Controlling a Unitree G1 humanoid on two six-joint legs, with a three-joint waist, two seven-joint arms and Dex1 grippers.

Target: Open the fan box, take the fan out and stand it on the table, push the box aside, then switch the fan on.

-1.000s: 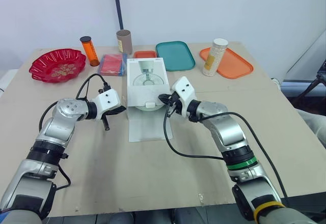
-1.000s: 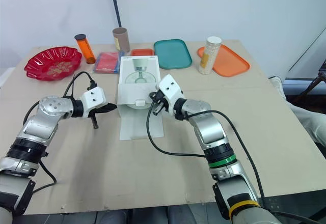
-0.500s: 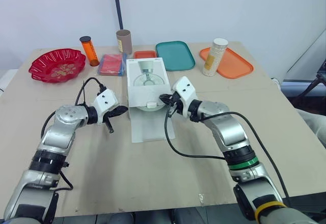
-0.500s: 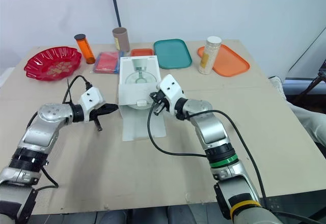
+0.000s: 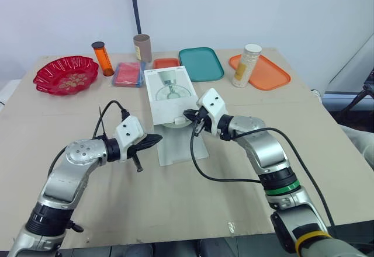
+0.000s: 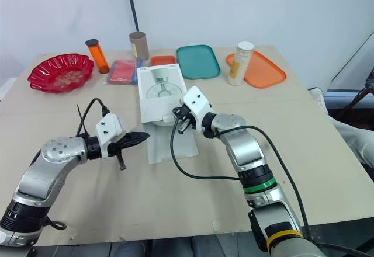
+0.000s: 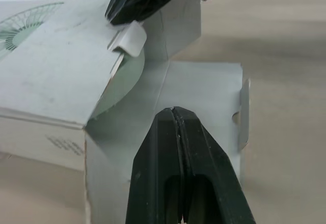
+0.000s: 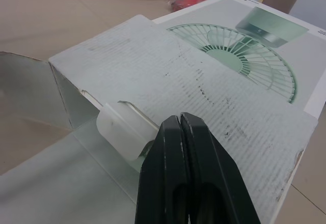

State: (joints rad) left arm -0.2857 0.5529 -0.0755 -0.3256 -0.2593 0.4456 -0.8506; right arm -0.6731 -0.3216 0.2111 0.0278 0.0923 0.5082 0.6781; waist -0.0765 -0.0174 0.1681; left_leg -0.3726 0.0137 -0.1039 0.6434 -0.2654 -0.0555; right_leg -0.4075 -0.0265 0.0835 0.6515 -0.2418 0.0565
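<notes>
The box (image 5: 169, 90) sits mid-bench (image 5: 175, 210), fan picture facing up, and its front flap (image 5: 181, 149) lies open and flat toward us. In the mouth we catch a pale green curve (image 7: 127, 79). Our right hand (image 5: 192, 120) is at the box's front right corner, fingers pressed together, right at the small white tab (image 8: 122, 130). Our left hand (image 5: 155, 139) is at the flap's left edge, fingers pressed together too and pinching nothing; we can't tell if it touches. Behind the box we have a teal tray (image 5: 200, 63), a tube (image 5: 142, 48) and an orange bottle (image 5: 103, 58). Far left is a red bowl (image 5: 65, 75), far right a jar (image 5: 246, 65) by an orange tray (image 5: 272, 75).
</notes>
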